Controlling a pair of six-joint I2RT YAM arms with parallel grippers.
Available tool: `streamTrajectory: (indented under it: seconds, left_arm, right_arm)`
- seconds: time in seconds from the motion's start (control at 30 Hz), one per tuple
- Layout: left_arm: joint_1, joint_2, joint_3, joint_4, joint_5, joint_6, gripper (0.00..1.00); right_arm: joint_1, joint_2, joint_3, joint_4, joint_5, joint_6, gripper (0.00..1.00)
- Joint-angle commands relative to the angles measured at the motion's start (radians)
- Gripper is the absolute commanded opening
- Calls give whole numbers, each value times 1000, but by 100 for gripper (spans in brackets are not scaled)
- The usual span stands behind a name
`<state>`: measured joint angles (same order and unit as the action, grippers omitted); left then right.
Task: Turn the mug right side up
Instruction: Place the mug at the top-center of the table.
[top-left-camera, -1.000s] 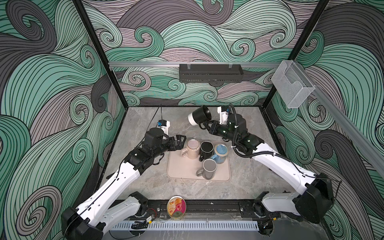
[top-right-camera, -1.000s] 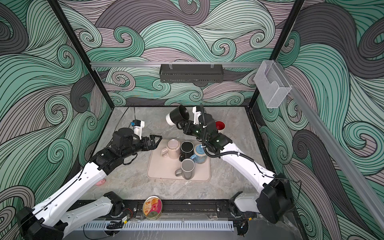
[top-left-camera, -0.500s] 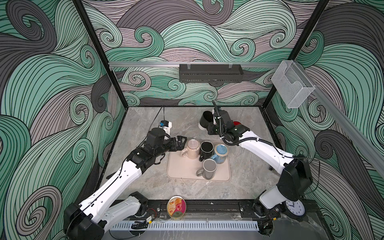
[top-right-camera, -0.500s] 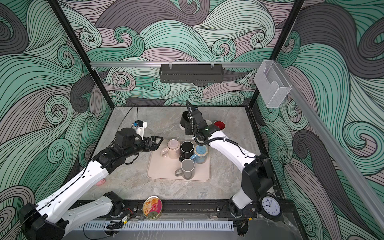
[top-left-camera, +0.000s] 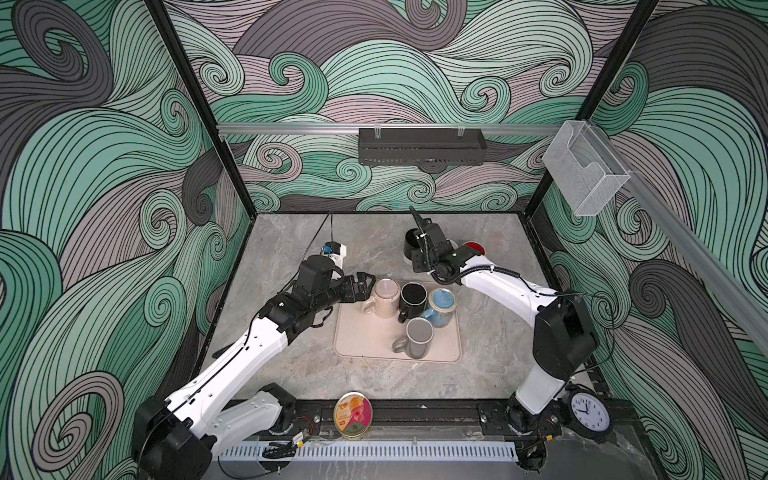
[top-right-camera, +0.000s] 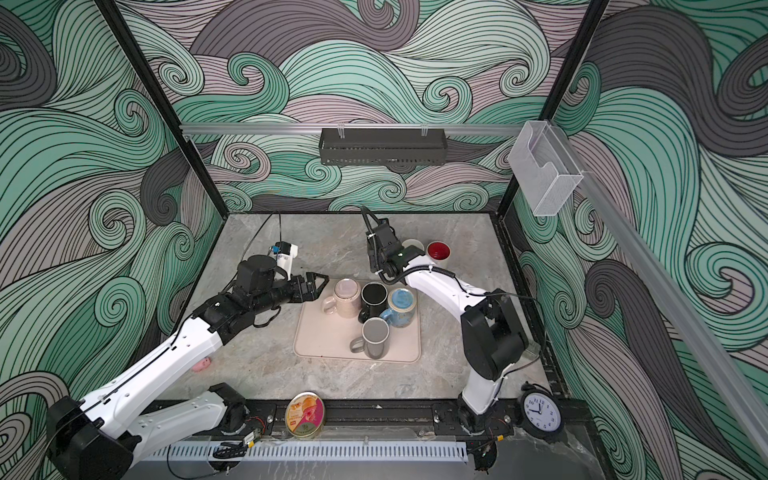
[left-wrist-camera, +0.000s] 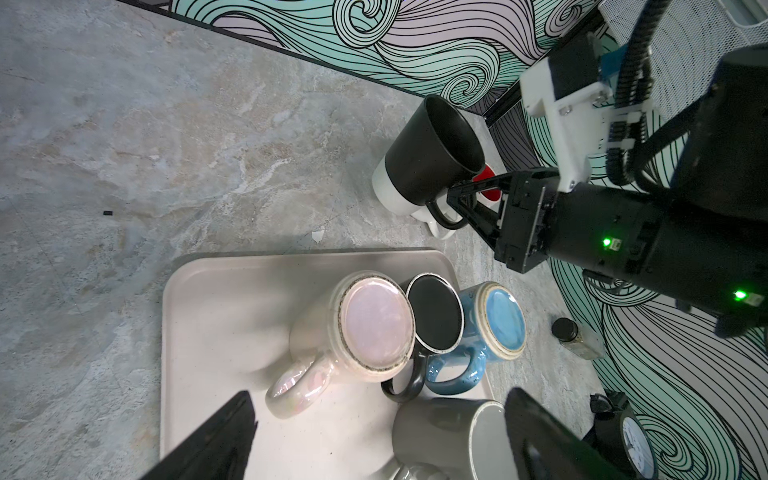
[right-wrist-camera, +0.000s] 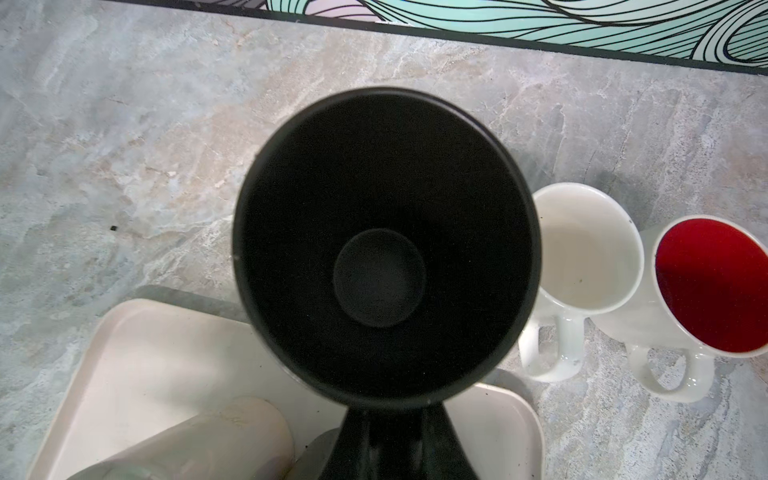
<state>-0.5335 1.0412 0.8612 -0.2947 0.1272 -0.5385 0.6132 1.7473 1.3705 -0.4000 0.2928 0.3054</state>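
**Item 1: black-and-white mug** (left-wrist-camera: 428, 153). It is in the air above the table (top-left-camera: 291, 232), just beyond the far edge of the tray (top-left-camera: 361, 345). It is right side up, with the white base down and the black mouth up. Its long axis is near vertical, so my right wrist view looks straight down the bore (right-wrist-camera: 382, 249). The handle points back toward the tray and toward my right arm.

**Item 2: my right gripper** (left-wrist-camera: 459, 197). It is clenched on that mug's handle.

**Item 3: my left gripper** (top-left-camera: 369, 284). The jaws are spread wide and hold nothing. It is above the tray, just beside the pink mug (top-left-camera: 384, 297).

**Item 4: tray contents.** The pink mug, a black mug (top-left-camera: 412, 296) and a blue mug (top-left-camera: 442, 305) stand base-up and crowded together. A grey mug (top-left-camera: 417, 340) stands nearer the front.

**Item 5: neighbours of item 1.** A white mug (right-wrist-camera: 582, 257) and a red-lined mug (right-wrist-camera: 715, 286) stand mouth-up in a row beside it.
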Motion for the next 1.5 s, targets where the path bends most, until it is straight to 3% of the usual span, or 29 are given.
streamTrajectory:
  seconds: [0.0, 1.07, 1.4, 1.47]
  left_arm:
    - [-2, 11, -2, 12, 14, 13, 95]
    - [-2, 46, -35, 12, 11, -6, 94]
    - [-2, 41, -49, 7, -2, -12, 94]
    - [-2, 44, -50, 7, 2, -17, 95]
  right_arm:
    - [-13, 9, 54, 79, 59, -26, 0]
    - [-60, 185, 19, 172, 101, -50, 0]
    - [-58, 171, -34, 190, 130, -5, 0]
    - [-57, 164, -43, 192, 126, 6, 6]
